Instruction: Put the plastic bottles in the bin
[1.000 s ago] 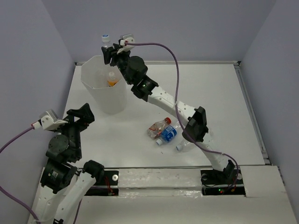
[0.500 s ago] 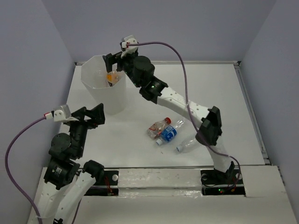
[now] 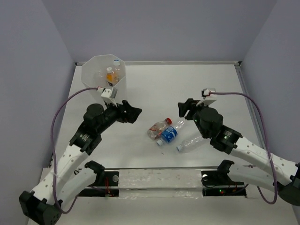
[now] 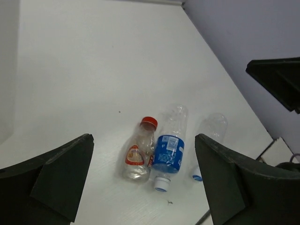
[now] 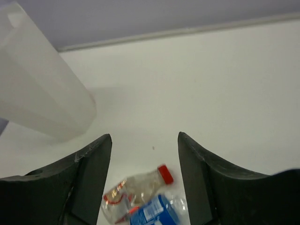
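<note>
The left end effector (image 3: 133,112) stood wide open and the right end effector partly open, both empty. Three plastic bottles (image 3: 169,133) lay bunched towards the table's (image 3: 211,84) near edge, with the bin (image 3: 91,77) at the far-left corner. Risk: both converging on the cluster could collide, or nudged bottles could roll away.

From here I have bare desk (image 3: 211,89) from 12 round to 3 o'clock. The bin (image 3: 93,86) blocks 11. At centre the red-labelled bottle (image 3: 157,130) and blue-labelled bottle (image 3: 169,134) lie touching, with a clear bottle (image 3: 190,142) just beside at their 4 o'clock. Open desk rings all three.
</note>
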Controlling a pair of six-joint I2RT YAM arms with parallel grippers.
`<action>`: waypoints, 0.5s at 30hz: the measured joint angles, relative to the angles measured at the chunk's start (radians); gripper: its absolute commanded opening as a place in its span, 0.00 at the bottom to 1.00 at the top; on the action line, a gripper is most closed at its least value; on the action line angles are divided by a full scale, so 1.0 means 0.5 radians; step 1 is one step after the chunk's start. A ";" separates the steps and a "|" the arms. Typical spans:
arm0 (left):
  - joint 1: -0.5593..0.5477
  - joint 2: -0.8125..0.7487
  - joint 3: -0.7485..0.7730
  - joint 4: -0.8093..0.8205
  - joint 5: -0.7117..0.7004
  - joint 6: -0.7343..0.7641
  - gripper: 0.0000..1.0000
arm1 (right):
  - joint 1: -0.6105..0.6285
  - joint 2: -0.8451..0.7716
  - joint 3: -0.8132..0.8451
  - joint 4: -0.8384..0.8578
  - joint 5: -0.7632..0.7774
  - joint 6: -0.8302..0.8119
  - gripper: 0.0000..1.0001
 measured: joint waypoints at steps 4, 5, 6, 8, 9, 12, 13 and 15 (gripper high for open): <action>-0.163 0.348 0.003 0.070 -0.037 -0.075 0.99 | 0.003 -0.309 -0.314 -0.385 -0.019 0.336 0.58; -0.207 0.426 0.006 0.069 -0.068 -0.082 0.99 | 0.005 -0.406 -0.389 -0.481 -0.029 0.391 0.59; -0.271 0.539 0.015 0.051 -0.142 -0.090 0.99 | 0.005 -0.452 -0.427 -0.524 -0.042 0.436 0.66; -0.372 0.705 0.035 0.021 -0.265 -0.098 0.99 | 0.005 -0.557 -0.493 -0.629 -0.067 0.516 0.77; -0.445 0.813 0.053 -0.001 -0.346 -0.101 0.99 | 0.003 -0.580 -0.507 -0.660 -0.085 0.541 0.84; -0.562 1.096 0.149 -0.029 -0.488 -0.091 0.99 | 0.004 -0.587 -0.532 -0.700 -0.133 0.592 0.88; -0.584 1.182 0.182 -0.027 -0.510 -0.083 0.99 | 0.004 -0.577 -0.535 -0.706 -0.144 0.598 0.88; -0.636 1.348 0.256 -0.045 -0.549 -0.056 0.99 | 0.005 -0.555 -0.554 -0.719 -0.174 0.613 0.88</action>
